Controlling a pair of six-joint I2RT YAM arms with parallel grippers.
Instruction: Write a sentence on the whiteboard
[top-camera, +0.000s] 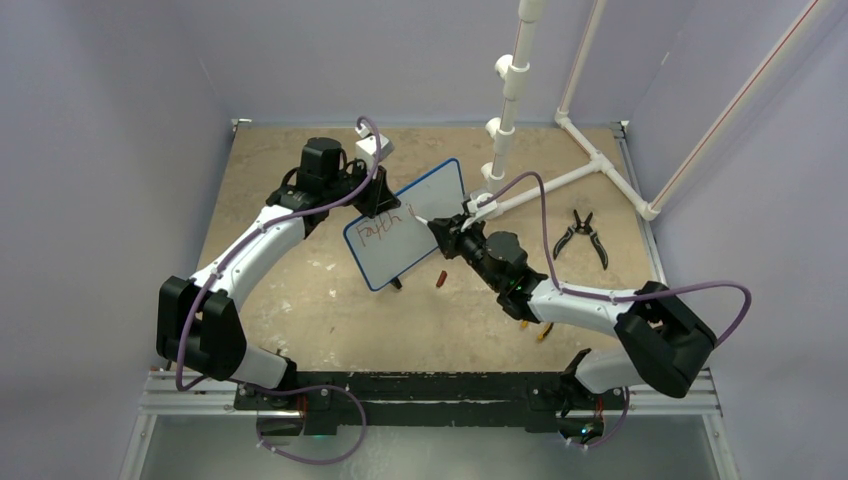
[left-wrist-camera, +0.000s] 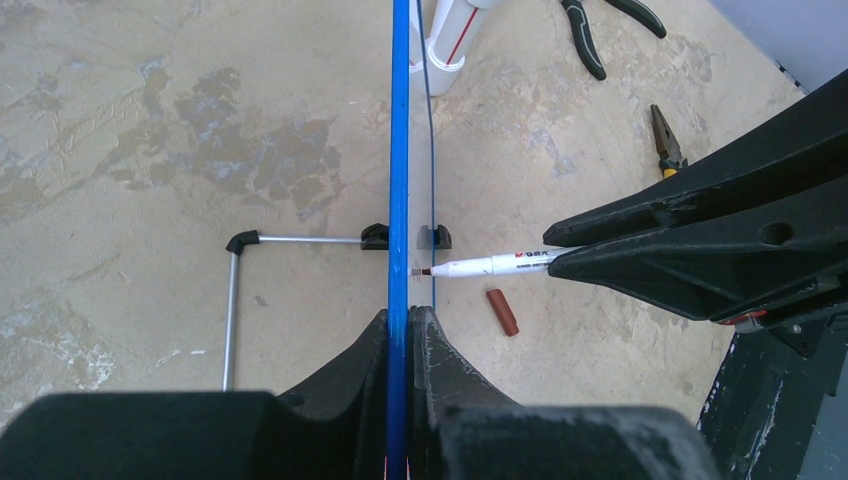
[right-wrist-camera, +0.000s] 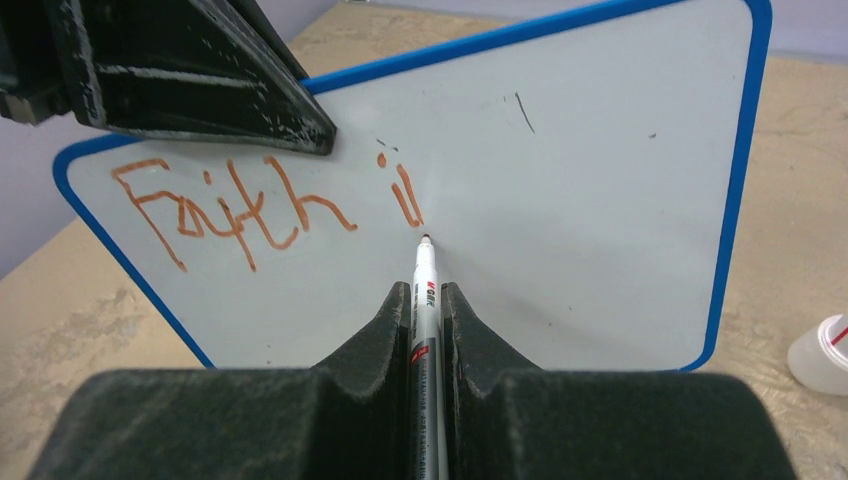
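Above mid table (top-camera: 300, 300), left gripper (left-wrist-camera: 408, 318) pinched the whiteboard (top-camera: 405, 223) by its edge. Right gripper (right-wrist-camera: 427, 292) pinched the marker (right-wrist-camera: 424, 262), tip at 6 o'clock of the sentence (right-wrist-camera: 240, 205)'s "i". Hard push could've tipped it & smudged letters.

Near-left base: left arm (top-camera: 262, 235) has its elbow pushed out left and low, white forearm climbing toward table centre. At the wrist, the left gripper (top-camera: 378, 195) is pinched tight on the whiteboard (top-camera: 420, 215) edge, one finger on each face.

Near-right base: right arm (top-camera: 580, 300) has its elbow out far right, forearm reaching left. Its right gripper (top-camera: 447, 228) is clamped on a marker (right-wrist-camera: 424, 270), fingers flanking the barrel. The two grippers face each other, close together.
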